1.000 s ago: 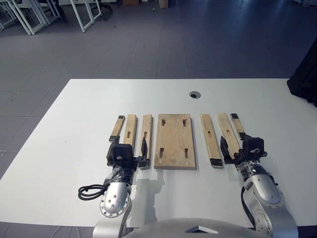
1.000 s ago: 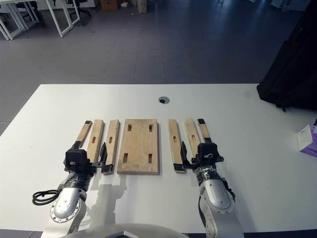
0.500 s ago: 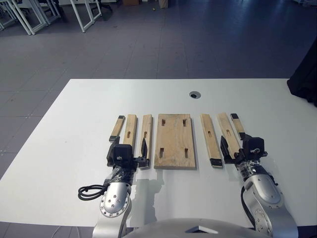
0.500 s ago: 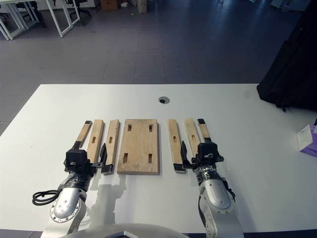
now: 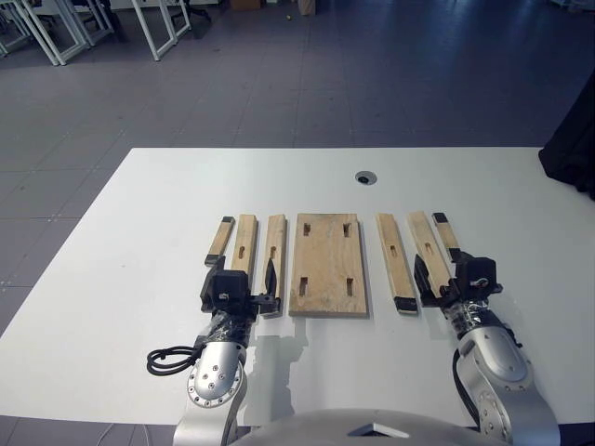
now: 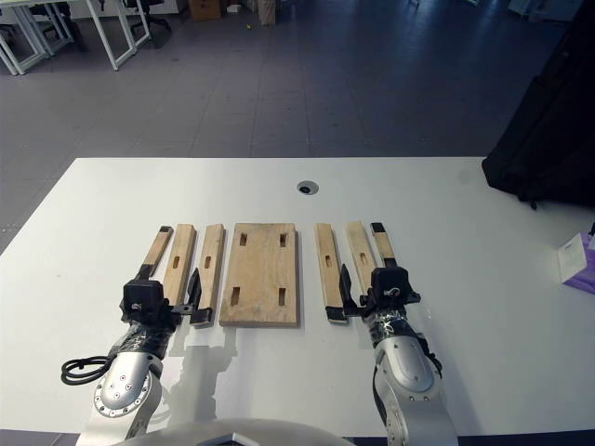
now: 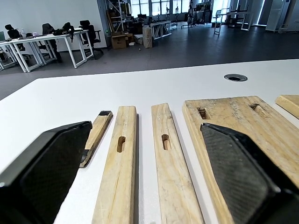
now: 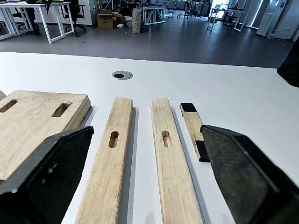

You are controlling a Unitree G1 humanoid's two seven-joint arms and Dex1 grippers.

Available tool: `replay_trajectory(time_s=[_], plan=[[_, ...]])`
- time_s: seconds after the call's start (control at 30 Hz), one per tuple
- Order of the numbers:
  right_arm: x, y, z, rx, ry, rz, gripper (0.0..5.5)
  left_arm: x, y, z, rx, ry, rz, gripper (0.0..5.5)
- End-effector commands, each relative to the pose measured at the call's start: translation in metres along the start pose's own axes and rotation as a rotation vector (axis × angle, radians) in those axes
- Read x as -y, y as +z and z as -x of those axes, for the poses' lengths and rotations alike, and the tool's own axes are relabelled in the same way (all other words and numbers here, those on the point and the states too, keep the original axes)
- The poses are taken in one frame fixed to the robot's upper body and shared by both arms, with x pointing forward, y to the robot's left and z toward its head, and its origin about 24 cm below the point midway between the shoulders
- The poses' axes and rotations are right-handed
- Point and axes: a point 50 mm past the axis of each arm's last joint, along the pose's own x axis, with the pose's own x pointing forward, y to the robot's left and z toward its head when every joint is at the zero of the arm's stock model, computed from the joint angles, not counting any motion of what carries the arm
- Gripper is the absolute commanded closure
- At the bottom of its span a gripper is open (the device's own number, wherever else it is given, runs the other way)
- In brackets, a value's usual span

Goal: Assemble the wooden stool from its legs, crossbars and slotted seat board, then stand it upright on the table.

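The slotted seat board (image 5: 327, 263) lies flat mid-table. To its left lie two slotted legs (image 5: 273, 249) (image 5: 244, 243) and a short black-tipped crossbar (image 5: 220, 239). On its right lie two more legs (image 5: 394, 260) (image 5: 426, 243) and a second crossbar (image 5: 446, 235). My left gripper (image 5: 243, 286) hovers open above the table at the near ends of the left legs (image 7: 117, 158). Over on the other side, my right gripper (image 5: 447, 281) is open at the near ends of the right legs (image 8: 170, 154). Neither holds anything.
A round cable hole (image 5: 365, 177) sits in the white table (image 5: 139, 232) behind the board. A black cable loop (image 5: 167, 359) lies near the front left. A dark bag (image 6: 548, 121) and a small purple box (image 6: 578, 262) are at the right edge.
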Motion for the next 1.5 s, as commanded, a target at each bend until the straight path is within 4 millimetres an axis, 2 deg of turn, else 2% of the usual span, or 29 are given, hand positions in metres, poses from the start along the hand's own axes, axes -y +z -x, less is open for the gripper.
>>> replay_trajectory(time_s=[0.03,0.17,0.23,0.33,0.47,0.53,0.63,0.73,1.0,1.13,1.23,1.37,1.5], plan=[[0.000,-0.002,0.000,-0.014,0.002,0.004,1.29,0.000,-0.001,0.000,-0.010,-0.010,0.004,1.19],[-0.001,-0.003,0.001,-0.015,0.004,0.004,1.29,0.000,-0.002,0.001,-0.014,-0.013,0.006,1.19],[0.000,-0.006,-0.001,-0.040,0.063,-0.004,1.29,0.000,-0.003,0.003,-0.018,-0.001,0.011,1.19],[0.022,0.004,-0.028,-0.023,0.043,0.016,1.29,-0.003,-0.005,0.008,-0.026,0.037,0.014,1.19],[0.074,0.015,-0.066,0.003,0.053,-0.038,1.29,-0.001,-0.005,0.007,-0.023,0.037,0.020,1.19],[0.093,0.010,-0.074,-0.029,0.056,-0.049,1.29,-0.001,-0.004,0.006,-0.021,0.035,0.020,1.19],[0.105,-0.007,-0.077,-0.100,0.103,-0.022,1.29,0.000,-0.004,0.004,-0.019,0.030,0.019,1.19],[0.108,-0.029,-0.074,-0.186,0.166,-0.040,1.29,0.000,-0.004,0.003,-0.015,0.030,0.018,1.19],[0.115,-0.071,-0.063,-0.304,0.192,-0.018,1.29,0.001,-0.003,-0.001,-0.007,0.035,0.024,1.19],[0.106,-0.087,-0.068,-0.340,0.220,-0.012,1.29,0.001,-0.002,-0.004,-0.002,0.034,0.024,1.19],[0.108,-0.102,-0.076,-0.391,0.207,0.008,1.29,0.002,-0.002,-0.005,0.000,0.022,0.020,1.19],[0.115,-0.109,-0.085,-0.417,0.162,0.042,1.29,0.003,-0.001,-0.005,0.001,0.011,0.016,1.19],[0.107,-0.110,-0.086,-0.446,0.190,0.019,1.99,0.004,-0.001,-0.003,0.001,-0.002,0.010,1.22]])
